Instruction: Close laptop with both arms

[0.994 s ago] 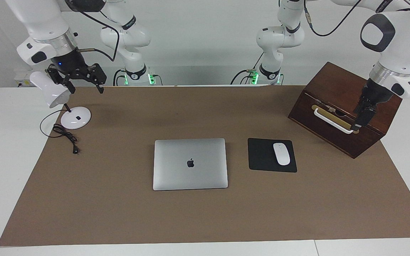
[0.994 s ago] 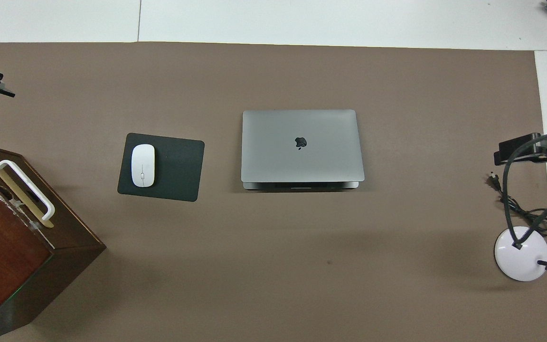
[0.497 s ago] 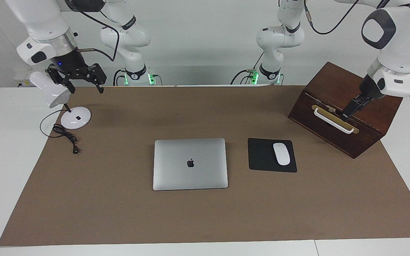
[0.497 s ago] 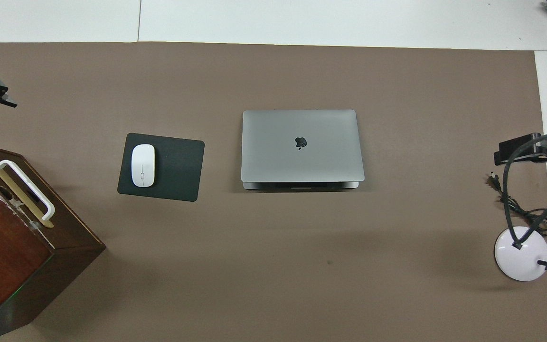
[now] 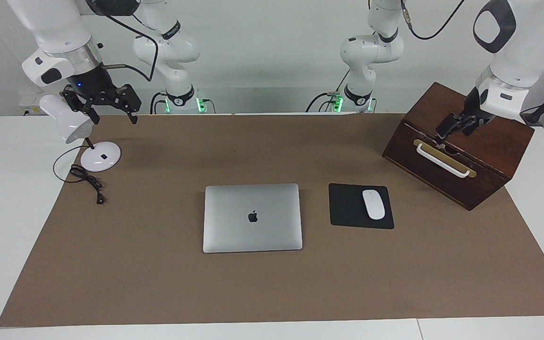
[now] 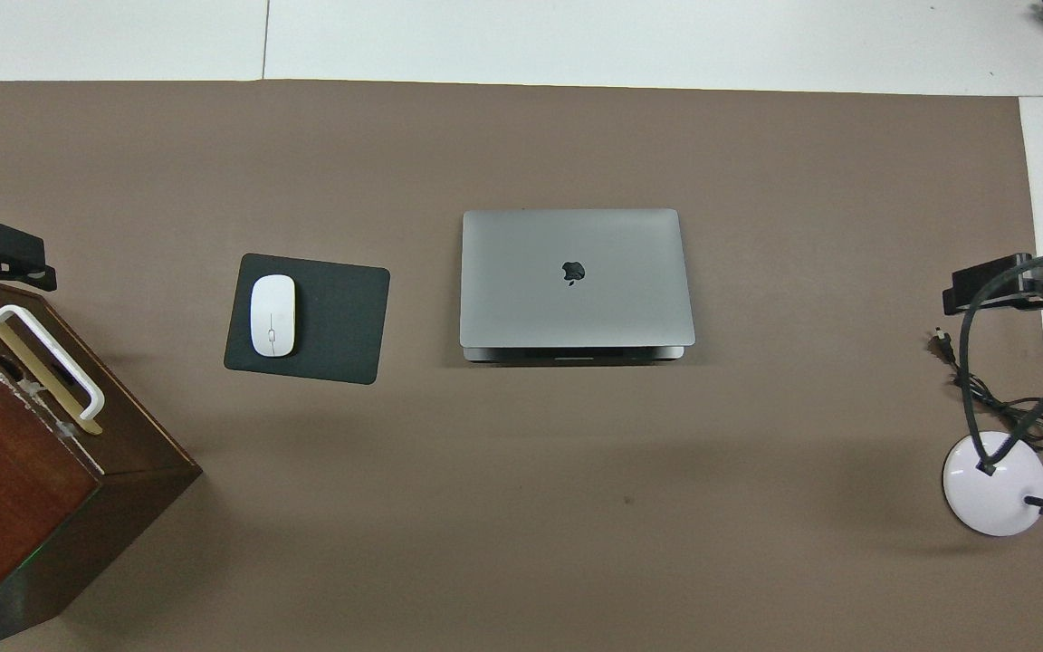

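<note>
We see the bench (image 5: 12, 212), white, with a large brown mat (image 5: 158, 283) covering most of it. On the mat at the left arm's end sits a dark wooden box (image 5: 498, 151) with a white handle (image 5: 442, 159) on a brass plate, turned at an angle to the mat's edges. We find the laptop (image 5: 252, 217) near the middle of the mat, lying flat with its lid down and the dark apple logo (image 5: 252, 216) facing up. Its long axis runs across the bench, from one arm's end toward the other, square to the mat's edges. In the overhead view the lid (image 6: 576, 276) sits a little off the base, whose edge shows as a thin strip along the side nearer the robots.

Just beside the laptop, toward the left arm's end, lies a black mouse pad (image 5: 347, 208) with a white mouse (image 5: 373, 204) on it. At the right arm's end stands a white desk lamp (image 5: 97, 156), its black cord (image 5: 85, 179) looped on the mat.

The left hand (image 5: 447, 126) hangs over the wooden box, just above the handle, and we see its fingers spread, holding nothing. The right hand (image 5: 106, 105) hovers over the mat's edge beside the lamp's head, its fingers also spread and empty. Both are well apart from the laptop.
</note>
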`<move>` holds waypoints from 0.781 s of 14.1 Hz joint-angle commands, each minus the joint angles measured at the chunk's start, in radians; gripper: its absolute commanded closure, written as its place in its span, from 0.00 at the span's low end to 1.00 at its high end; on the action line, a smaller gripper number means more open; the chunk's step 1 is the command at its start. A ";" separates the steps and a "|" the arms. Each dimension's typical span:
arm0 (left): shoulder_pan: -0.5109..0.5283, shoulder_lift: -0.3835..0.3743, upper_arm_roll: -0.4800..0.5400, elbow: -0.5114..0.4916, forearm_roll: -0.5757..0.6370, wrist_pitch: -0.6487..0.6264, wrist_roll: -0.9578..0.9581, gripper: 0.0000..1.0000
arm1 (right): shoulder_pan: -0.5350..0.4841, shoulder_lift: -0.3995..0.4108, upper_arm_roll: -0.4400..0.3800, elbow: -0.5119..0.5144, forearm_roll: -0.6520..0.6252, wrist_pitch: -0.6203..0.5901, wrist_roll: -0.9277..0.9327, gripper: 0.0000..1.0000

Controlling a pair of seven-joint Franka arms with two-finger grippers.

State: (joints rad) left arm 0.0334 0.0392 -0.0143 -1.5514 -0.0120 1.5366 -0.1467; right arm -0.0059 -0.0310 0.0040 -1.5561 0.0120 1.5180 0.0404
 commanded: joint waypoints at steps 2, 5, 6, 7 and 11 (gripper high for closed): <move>-0.029 -0.025 0.020 -0.021 0.047 -0.035 0.035 0.00 | -0.003 -0.024 -0.004 -0.027 -0.012 0.018 -0.022 0.00; -0.020 -0.030 0.020 -0.032 0.047 -0.023 0.067 0.00 | -0.003 -0.024 -0.004 -0.027 -0.012 0.018 -0.022 0.00; -0.020 -0.032 0.020 -0.024 0.047 -0.023 0.093 0.00 | -0.003 -0.024 -0.004 -0.027 -0.012 0.018 -0.022 0.00; -0.018 -0.032 0.020 -0.016 0.049 -0.020 0.108 0.00 | -0.003 -0.024 -0.004 -0.027 -0.012 0.018 -0.022 0.00; -0.012 -0.033 0.010 -0.015 0.040 0.005 0.121 0.00 | -0.005 -0.024 -0.004 -0.027 -0.012 0.018 -0.022 0.00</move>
State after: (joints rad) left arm 0.0235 0.0272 -0.0032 -1.5511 0.0151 1.5213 -0.0434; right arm -0.0064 -0.0311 0.0031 -1.5561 0.0120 1.5180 0.0404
